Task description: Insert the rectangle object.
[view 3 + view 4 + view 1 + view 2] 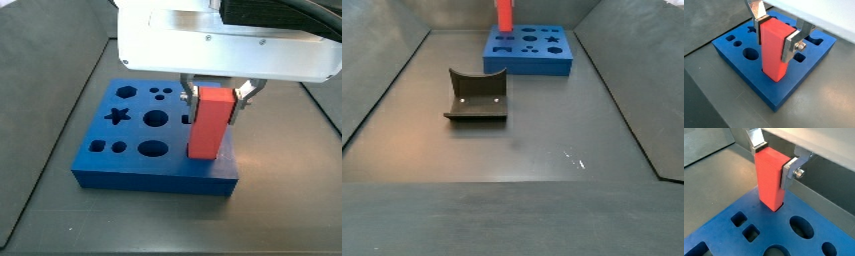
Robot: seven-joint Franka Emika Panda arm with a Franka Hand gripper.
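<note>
The rectangle object [774,50] is a tall, slim red block, held upright. My gripper [775,32] is shut on its upper part, one silver finger [757,12] on each of two opposite faces. It shows the same way in a wrist view [771,175], with the gripper [774,158] clamped on it. The block's lower end meets the top of the blue board [744,70] near one edge, with a dark gap at its foot [777,207]. How deep it sits cannot be told. In a side view the block [207,125] stands at the board's [134,175] right part under the gripper [217,98].
The board has several cut-out holes: round, square and star shapes [120,116]. The dark fixture [476,95] with a curved notch stands on the grey floor in front of the board [529,62]. Sloping grey walls [382,90] enclose the floor.
</note>
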